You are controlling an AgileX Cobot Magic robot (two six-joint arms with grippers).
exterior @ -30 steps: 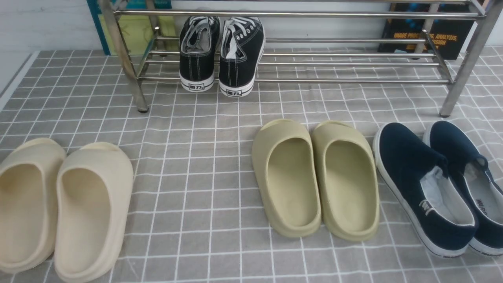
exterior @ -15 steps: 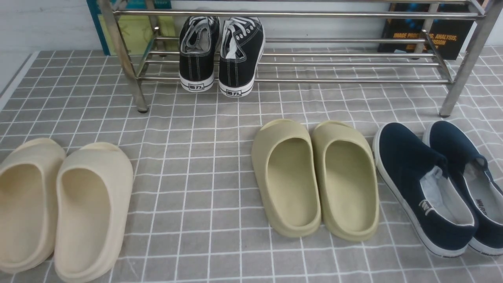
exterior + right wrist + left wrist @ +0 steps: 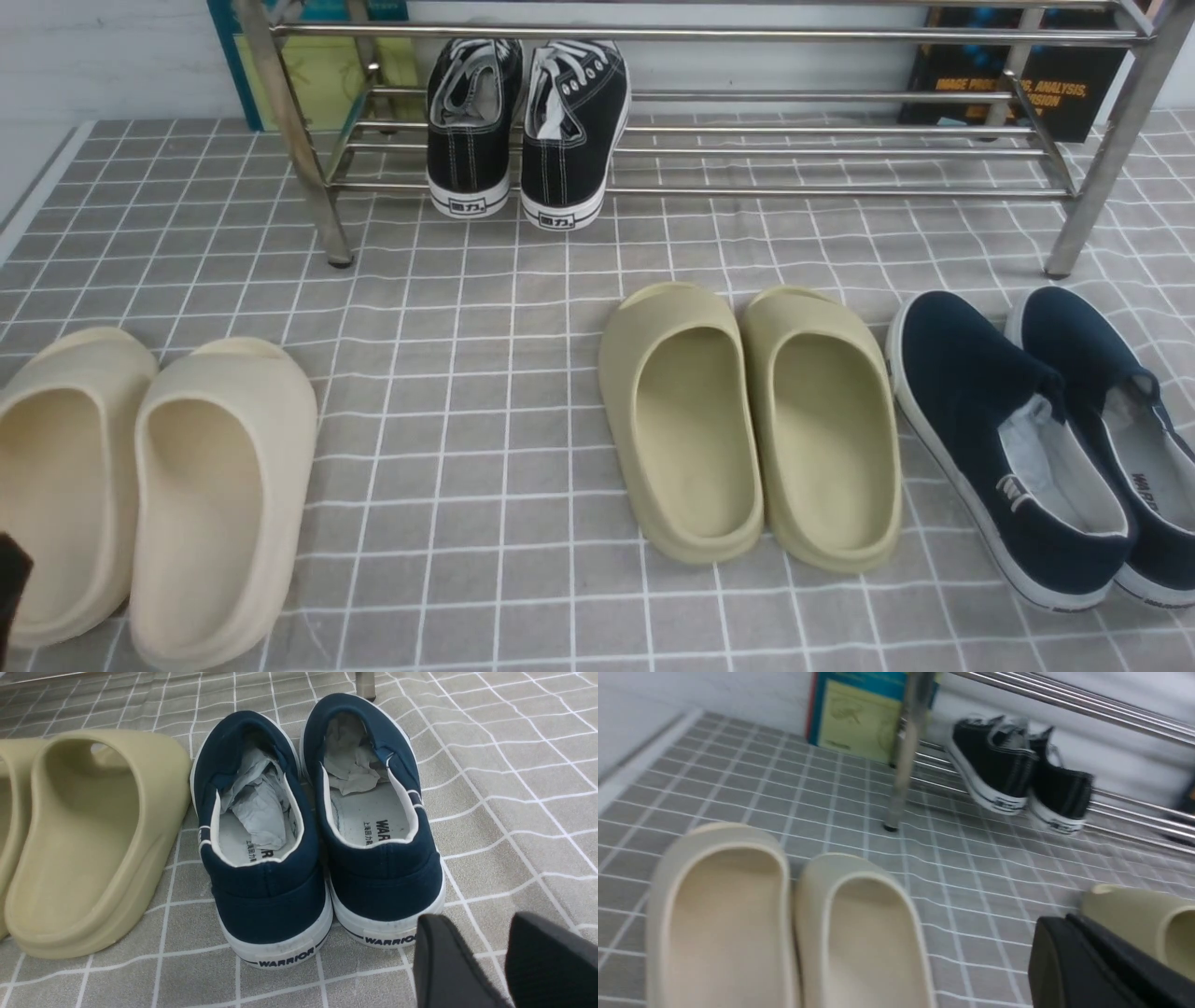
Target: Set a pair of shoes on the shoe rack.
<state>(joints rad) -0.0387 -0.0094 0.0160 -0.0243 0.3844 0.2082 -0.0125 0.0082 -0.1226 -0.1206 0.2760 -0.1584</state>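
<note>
Grid cloth (image 3: 523, 392) — left claw (image 3: 1069, 952) closed, empty; right claw (image 3: 467, 956) cropped, parted.

Four slides (image 3: 224, 495), four sneakers (image 3: 569, 131)

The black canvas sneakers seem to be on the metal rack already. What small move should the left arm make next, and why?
Probably just draw the left gripper back and stop. The two black canvas sneakers with white laces already sit side by side on the lower bars of the silver metal tube shoe rack, heels outward. The gripper is shut, holds nothing and hangs beside the cream foam slides, so nothing seems left to carry.
</note>
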